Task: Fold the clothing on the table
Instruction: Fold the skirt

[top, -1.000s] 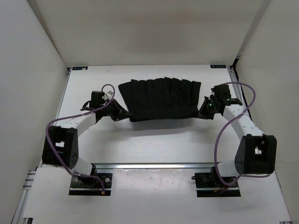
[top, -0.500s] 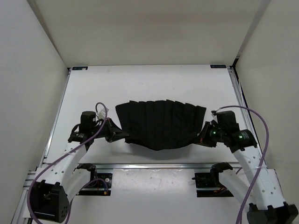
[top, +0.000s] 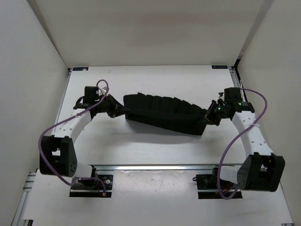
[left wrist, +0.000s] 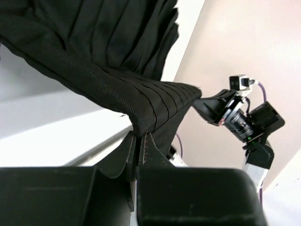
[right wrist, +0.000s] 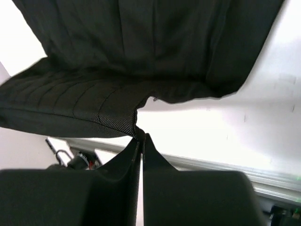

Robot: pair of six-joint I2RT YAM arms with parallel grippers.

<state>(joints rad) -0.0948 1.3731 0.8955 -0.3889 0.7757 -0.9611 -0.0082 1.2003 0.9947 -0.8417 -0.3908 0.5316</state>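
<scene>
The clothing, a black pleated garment, hangs stretched between both grippers above the table, sagging toward the front right. My left gripper is shut on its left corner; in the left wrist view the fabric runs down into the pinched jaws of that gripper. On the other side my right gripper is shut on the right corner, and in the right wrist view the cloth hangs from the closed tips of the gripper.
White walls close in the table on the left, back and right. A metal rail runs along the near edge in front of the arm bases. Purple cables loop beside each arm.
Both arms lifted the held clothing a little higher over the middle of the table. The garment has turned from a broad spread sheet into a narrow slanting band.
</scene>
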